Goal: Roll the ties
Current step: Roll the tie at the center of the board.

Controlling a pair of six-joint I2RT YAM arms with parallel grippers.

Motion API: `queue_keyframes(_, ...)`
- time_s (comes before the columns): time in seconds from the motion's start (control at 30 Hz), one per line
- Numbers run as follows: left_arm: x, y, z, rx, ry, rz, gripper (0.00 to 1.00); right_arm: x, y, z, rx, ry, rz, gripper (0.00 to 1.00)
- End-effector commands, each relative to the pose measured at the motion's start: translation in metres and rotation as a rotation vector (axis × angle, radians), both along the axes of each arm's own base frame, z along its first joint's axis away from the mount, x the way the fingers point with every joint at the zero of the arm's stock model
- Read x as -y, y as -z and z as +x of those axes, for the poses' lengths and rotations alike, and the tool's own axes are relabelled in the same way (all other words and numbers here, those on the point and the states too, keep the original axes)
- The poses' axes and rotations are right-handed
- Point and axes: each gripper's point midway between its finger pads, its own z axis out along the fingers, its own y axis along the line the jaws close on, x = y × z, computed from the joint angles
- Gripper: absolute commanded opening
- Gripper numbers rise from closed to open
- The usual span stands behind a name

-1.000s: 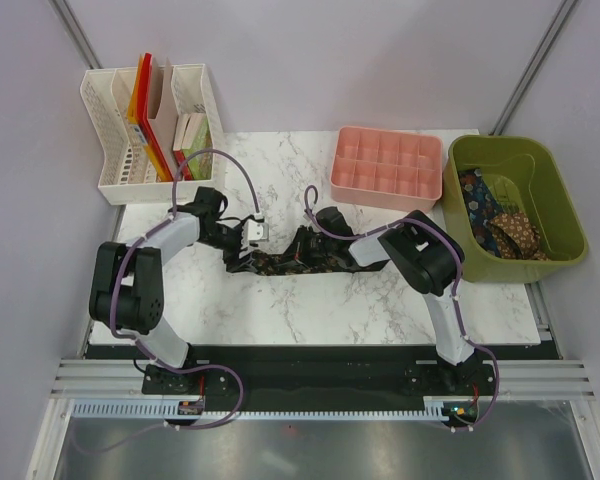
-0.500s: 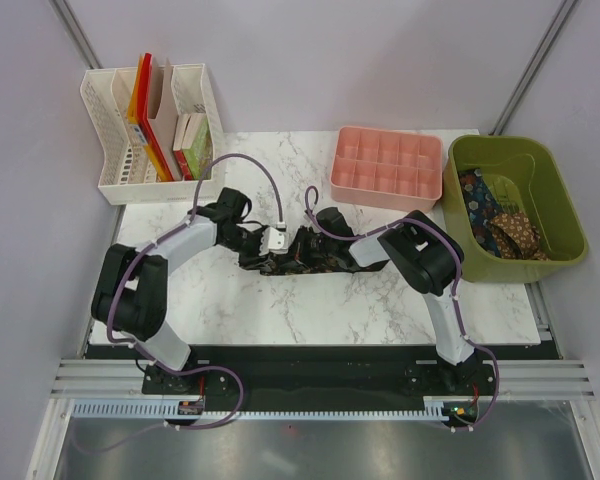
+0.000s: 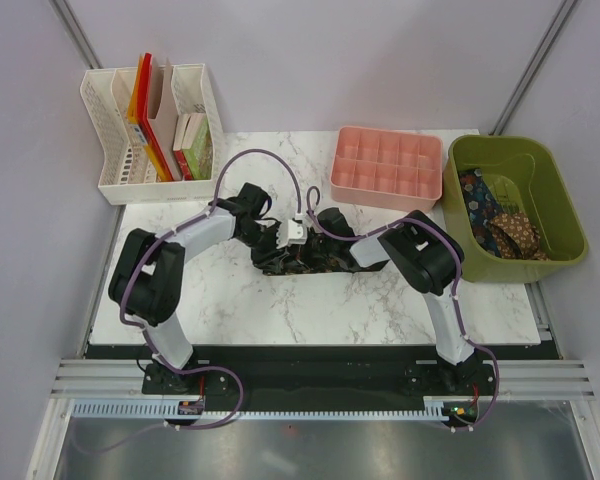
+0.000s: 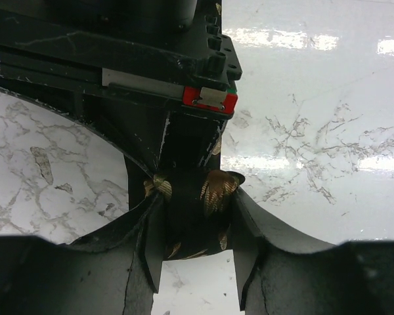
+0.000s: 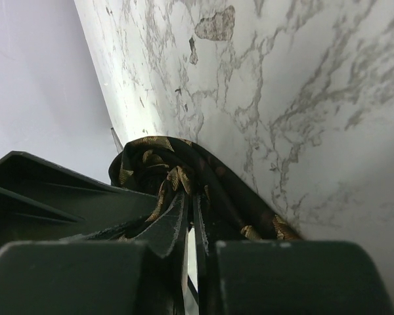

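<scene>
Two arms meet over a single tie (image 3: 302, 262) at the middle of the marble tabletop (image 3: 280, 310) as I run the rig from afar. At the right edge a green bin (image 3: 520, 147) holds more ties (image 3: 505, 228), loose and unrolled. A pink tray (image 3: 385, 165) of small compartments stands just beside it. The left arm (image 3: 195, 232) reaches in from the left and the right arm (image 3: 420, 255) from the right, their wrists close together above the dark, gold-flowered fabric.

The tie lies bunched, part of it wound into a small coil and the rest trailing flat under the right arm. In the left wrist view, the left fingers (image 4: 282, 269) stand about half open and press the wound part from both sides. In the right wrist view, the right fingers (image 5: 295, 275) are almost together with only a thin slit between them, and folds of the tie are caught at their tips.

I judge the step in hand to be the rolling of this tie, begun but not finished. As I read it, the next move calls for one pair of fingers to hold the coil tight. The other pair would let go and take a fresh hold further along the tail to turn it on. Any slack there could let the soft coil spring open.
</scene>
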Motion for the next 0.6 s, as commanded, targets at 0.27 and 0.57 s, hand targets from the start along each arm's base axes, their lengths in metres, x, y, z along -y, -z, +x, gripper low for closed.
queue_keyframes(0.27,-0.022,0.047,0.004,-0.038,-0.102,0.183,0.38,0.009,-0.026,-0.006,-0.038,-0.003,0.004,0.16)
queue_keyframes(0.57,-0.021,0.053,0.004,-0.079,-0.095,0.201,0.28,0.02,-0.054,-0.003,-0.03,-0.015,0.003,0.29)
